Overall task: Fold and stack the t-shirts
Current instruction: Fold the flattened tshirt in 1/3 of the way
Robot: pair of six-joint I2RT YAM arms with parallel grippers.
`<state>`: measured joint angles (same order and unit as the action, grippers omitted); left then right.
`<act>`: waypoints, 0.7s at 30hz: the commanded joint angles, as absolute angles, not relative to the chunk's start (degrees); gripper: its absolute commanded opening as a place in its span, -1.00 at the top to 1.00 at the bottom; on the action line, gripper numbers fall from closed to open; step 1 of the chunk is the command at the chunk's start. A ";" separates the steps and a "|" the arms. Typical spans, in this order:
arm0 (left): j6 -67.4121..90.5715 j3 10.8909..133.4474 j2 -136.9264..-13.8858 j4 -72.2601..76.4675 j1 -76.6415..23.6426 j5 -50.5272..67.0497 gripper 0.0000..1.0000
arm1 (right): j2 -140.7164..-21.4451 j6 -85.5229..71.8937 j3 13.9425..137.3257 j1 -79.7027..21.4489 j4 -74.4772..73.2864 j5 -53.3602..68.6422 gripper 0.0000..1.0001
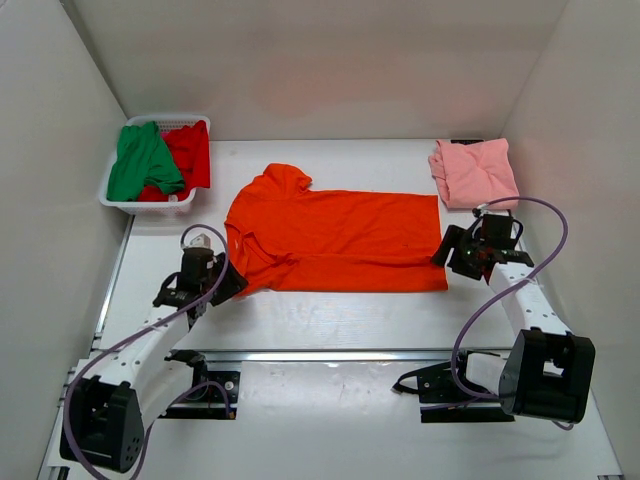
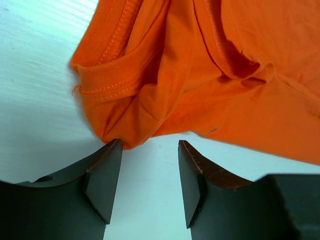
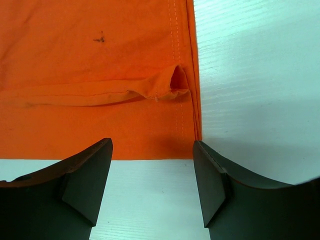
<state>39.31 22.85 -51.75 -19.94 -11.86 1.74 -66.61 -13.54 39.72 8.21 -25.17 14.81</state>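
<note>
Shirts laid out, nothing gripped.
The orange t-shirt (image 1: 340, 240) lies flat on the bench (image 1: 330, 320), apparently folded lengthwise; the pink t-shirt (image 1: 475, 172) sits folded far right; the green t-shirt (image 1: 142, 160) and red t-shirt (image 1: 192, 150) fill the white basket (image 1: 150, 206) far left. The left pincer (image 2: 150, 150) stands part open and empty at its near left corner, the right pincer (image 3: 152, 147) likewise at its near right hem.
</note>
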 commanded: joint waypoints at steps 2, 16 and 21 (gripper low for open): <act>40.34 22.06 -54.93 -15.30 -13.09 -1.04 -0.19 | -66.53 -14.06 39.11 7.56 -22.68 15.82 -0.26; 33.23 28.47 -57.39 -19.86 -10.64 -0.45 1.00 | -69.34 -16.42 39.64 3.44 -21.45 16.44 0.14; 31.12 30.75 -61.33 -20.74 -10.46 1.23 1.00 | -70.93 -17.23 39.73 0.71 -23.11 16.52 0.48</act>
<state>33.74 28.03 -59.40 -19.46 -10.96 -0.21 -70.81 -16.38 39.42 1.72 -23.51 16.12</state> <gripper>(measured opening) 0.014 0.267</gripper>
